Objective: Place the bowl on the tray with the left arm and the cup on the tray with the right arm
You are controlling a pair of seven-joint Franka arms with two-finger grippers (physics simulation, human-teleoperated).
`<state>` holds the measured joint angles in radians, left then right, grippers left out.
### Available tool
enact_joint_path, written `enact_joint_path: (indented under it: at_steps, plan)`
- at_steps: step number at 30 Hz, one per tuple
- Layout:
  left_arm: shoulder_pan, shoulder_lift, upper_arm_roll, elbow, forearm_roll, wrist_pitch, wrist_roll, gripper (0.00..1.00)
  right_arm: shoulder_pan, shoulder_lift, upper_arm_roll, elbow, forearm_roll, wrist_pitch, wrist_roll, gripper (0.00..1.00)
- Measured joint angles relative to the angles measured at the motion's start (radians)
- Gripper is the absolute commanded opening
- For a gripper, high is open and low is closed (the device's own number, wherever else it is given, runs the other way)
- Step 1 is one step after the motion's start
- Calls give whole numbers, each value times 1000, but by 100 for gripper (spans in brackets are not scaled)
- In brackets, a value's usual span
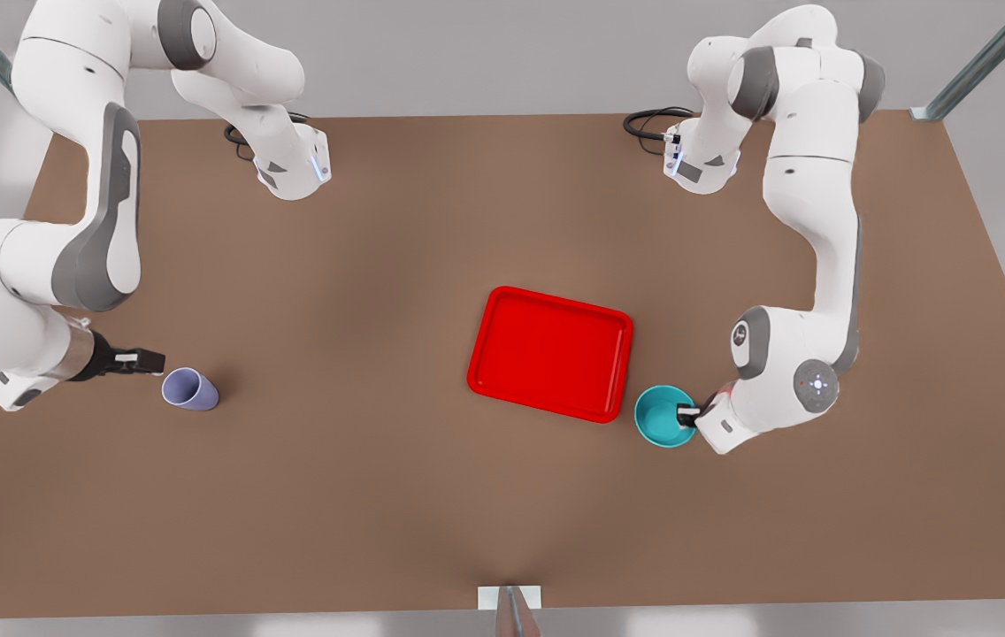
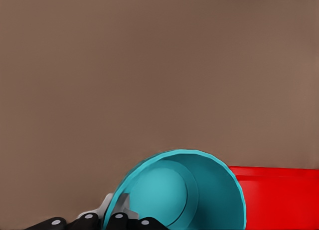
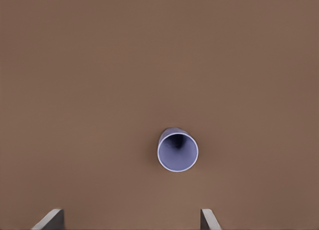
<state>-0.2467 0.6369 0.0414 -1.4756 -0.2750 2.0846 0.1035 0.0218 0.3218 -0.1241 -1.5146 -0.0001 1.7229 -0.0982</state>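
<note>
The teal bowl [image 1: 662, 418] sits just off the red tray's [image 1: 551, 352] near corner, toward the front view's right. My left gripper [image 1: 688, 413] is shut on the bowl [image 2: 172, 192], one finger inside the rim and one outside. The tray's edge [image 2: 279, 190] shows right behind the bowl. At the front view's left the lavender cup [image 1: 190, 389] stands upright on the table. My right gripper [image 1: 153, 361] is open a short way from it, and the cup [image 3: 178, 150] lies ahead of its spread fingertips [image 3: 50, 219], untouched.
The brown table [image 1: 379, 495] stretches wide between the cup and the tray. Both arm bases and their black cables [image 1: 648, 119] stand at the far edge. A small white bracket [image 1: 510, 597] sits at the near edge.
</note>
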Motion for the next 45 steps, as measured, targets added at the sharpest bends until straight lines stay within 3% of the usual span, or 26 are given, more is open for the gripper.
enact_joint_path:
  at_steps: [4, 19, 20, 21, 24, 25, 26, 29, 35, 38, 40, 41, 42, 45]
  plan:
    - [-86, 6, -3, -8, 1, -12, -2, 21, -30, -14, -1, -264, -2, 304, -64, 100]
    - [-128, 103, -59, -6, -13, -89, 52, 21, -135, 118, -2, -366, -40, 489, -120, 100]
    - [-129, 105, -60, -6, -15, -89, 52, 29, -135, 123, -3, -366, -41, 491, -121, 100]
    - [-131, 108, -61, -5, -27, -90, 52, 98, -135, 128, -3, -366, -44, 491, -120, 100]
    - [-134, 109, -61, -5, -88, -89, 54, 100, -134, 147, -5, -353, -45, 489, -117, 100]
    - [-134, 109, -61, -5, -106, -91, 55, 100, -135, 158, -5, -342, -47, 489, -115, 92]
    - [-134, 109, -61, -5, -119, -91, 55, 100, -135, 162, -6, -339, -48, 489, -115, 78]
    - [-134, 110, -60, -2, -121, -90, 56, 100, -136, 188, -6, -322, -48, 489, -112, 52]
    - [-132, 110, -33, 2, -117, -22, 43, 100, -136, 213, -5, -304, -48, 489, -112, 41]
    - [-126, 66, -7, 23, -116, -11, -8, 100, -135, 220, -6, -299, -48, 489, -113, 29]
    - [-23, -33, 9, 29, -116, -13, -257, 100, -135, 221, -5, -299, -48, 489, -113, 22]
    - [128, -76, 12, 95, -104, -36, -321, 100, -136, 221, -5, -299, -48, 488, -113, 21]
    - [218, -140, -8, 121, -59, -150, -250, 100, -135, 221, -5, -299, -48, 488, -115, 21]
    - [242, -426, -18, 84, 131, -498, -88, 100, -135, 226, -5, -292, -47, 487, -115, 21]
